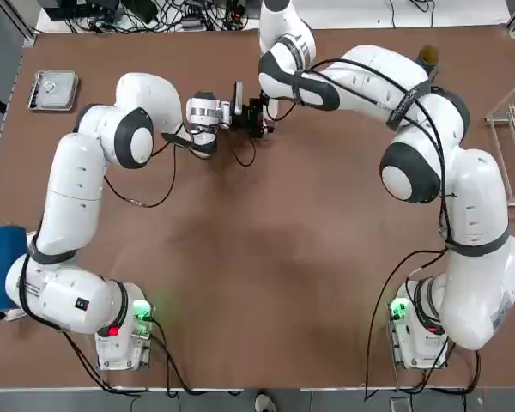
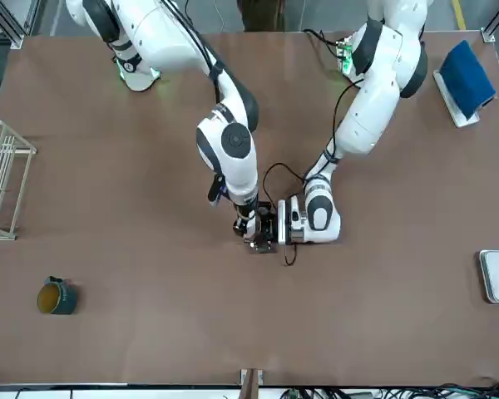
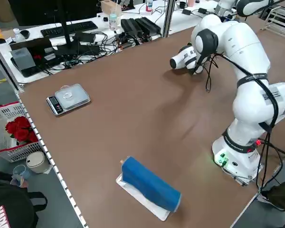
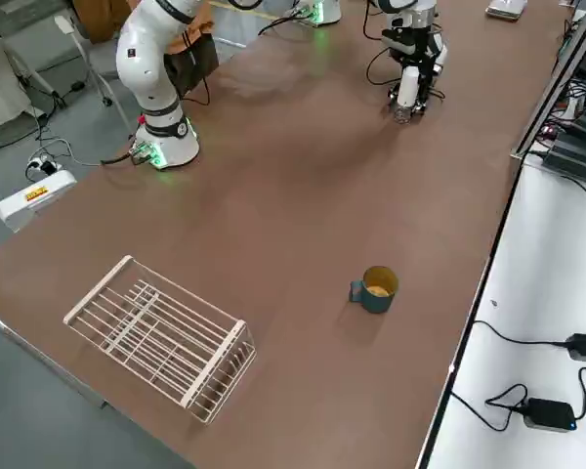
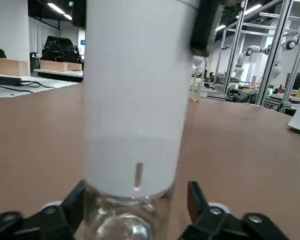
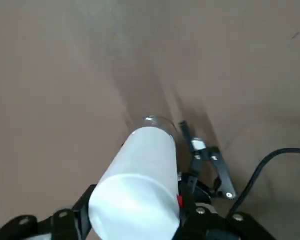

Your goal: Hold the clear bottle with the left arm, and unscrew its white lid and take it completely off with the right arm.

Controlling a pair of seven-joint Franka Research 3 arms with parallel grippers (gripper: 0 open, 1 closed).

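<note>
a robotics lab: more robot arms [image 5: 246, 52] on metal frames upper right, cluttered bench of cables [image 3: 92, 45] upper left.

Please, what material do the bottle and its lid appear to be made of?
The clear bottle looks like transparent glass or hard plastic: the brown table shows through it and it glints. The white lid looks like smooth, opaque matte plastic, evenly white with soft highlights.

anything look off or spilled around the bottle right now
Nothing stands out. The clear bottle stands upright between the left gripper fingers, its white lid on and in the right gripper; no spill shows.
</note>
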